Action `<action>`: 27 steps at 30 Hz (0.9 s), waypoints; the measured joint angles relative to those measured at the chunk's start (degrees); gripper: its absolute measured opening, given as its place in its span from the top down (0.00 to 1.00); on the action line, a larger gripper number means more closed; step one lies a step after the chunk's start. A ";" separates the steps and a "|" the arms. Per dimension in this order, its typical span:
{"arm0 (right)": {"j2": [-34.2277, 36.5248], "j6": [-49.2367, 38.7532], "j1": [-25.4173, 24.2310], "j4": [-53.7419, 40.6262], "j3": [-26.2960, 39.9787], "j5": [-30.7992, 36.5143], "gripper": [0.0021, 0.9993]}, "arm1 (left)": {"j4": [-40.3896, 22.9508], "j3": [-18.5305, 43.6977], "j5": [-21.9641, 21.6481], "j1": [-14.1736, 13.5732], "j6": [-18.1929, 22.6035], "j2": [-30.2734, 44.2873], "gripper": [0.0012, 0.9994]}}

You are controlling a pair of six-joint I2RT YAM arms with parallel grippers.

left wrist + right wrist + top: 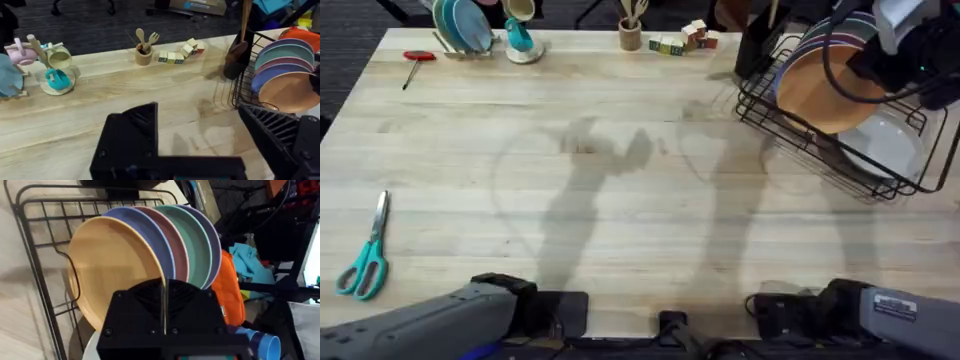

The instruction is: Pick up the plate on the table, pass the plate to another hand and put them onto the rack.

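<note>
Overhead: the plate [825, 92] stands on edge in the rack [840, 165] at two o'clock on the table [620, 180]. Left wrist: left gripper [200, 150] spread, empty. Right wrist: right gripper [164, 315] clenched on the plate's rim.

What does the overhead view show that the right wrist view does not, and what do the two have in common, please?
The overhead view alone shows the table with the teal-handled scissors, the red-handled tool, the toy blocks and the utensil cup. The right wrist view alone shows the blue cloth beyond the row of coloured plates. Both show the peach plate standing in the rack.
</note>
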 joint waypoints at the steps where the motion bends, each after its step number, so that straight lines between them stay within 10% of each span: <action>1: 0.00 -0.13 0.03 -0.17 0.07 0.01 0.97 | 0.00 0.00 0.00 0.00 0.00 -0.01 0.01; 18: 0.57 -0.36 0.06 -1.40 0.17 0.00 0.70 | 0.00 0.00 0.00 0.00 0.00 0.01 0.01; 27: -2.32 -0.36 0.32 -2.22 0.17 0.02 0.97 | -1.23 0.00 -0.02 0.00 0.00 -0.01 0.01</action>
